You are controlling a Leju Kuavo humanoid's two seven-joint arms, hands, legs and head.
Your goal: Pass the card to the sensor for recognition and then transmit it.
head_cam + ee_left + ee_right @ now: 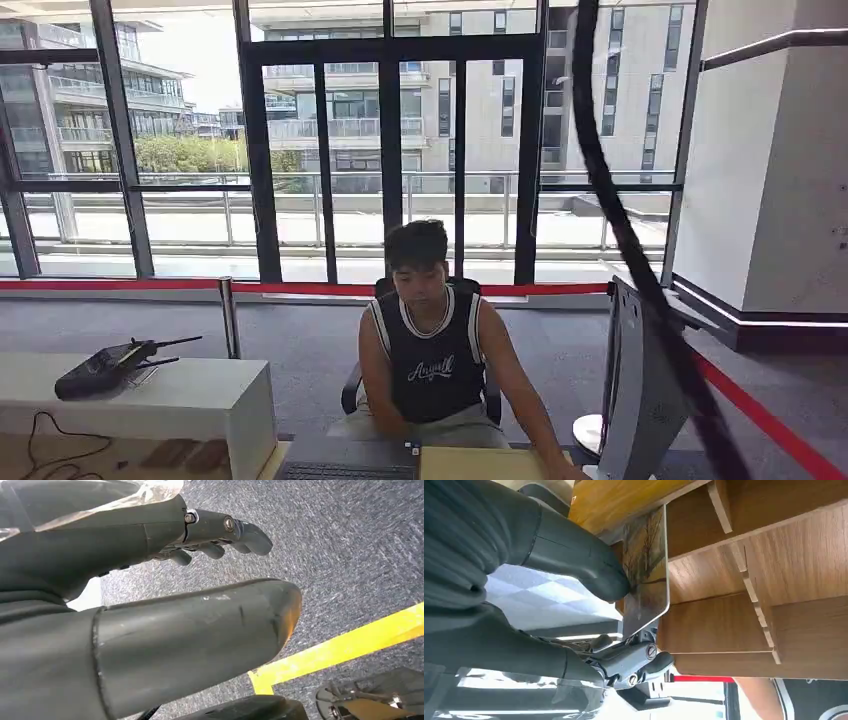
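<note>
A card (646,570) printed with a bare-tree picture is pinched between the thumb and fingers of my right hand (524,645). It stands edge-on against brown wooden panels (734,615) with ribs. My left hand (165,630) hangs over grey carpet with its fingers (220,530) apart from the thumb and nothing in it. I cannot tell which object is the sensor.
A person (430,350) sits facing me behind a desk with a keyboard (345,470) and a monitor (640,390). A white counter (190,400) at the left carries a black handset-like device (105,365). A black cable (640,270) crosses the view. Yellow tape (345,647) marks the floor.
</note>
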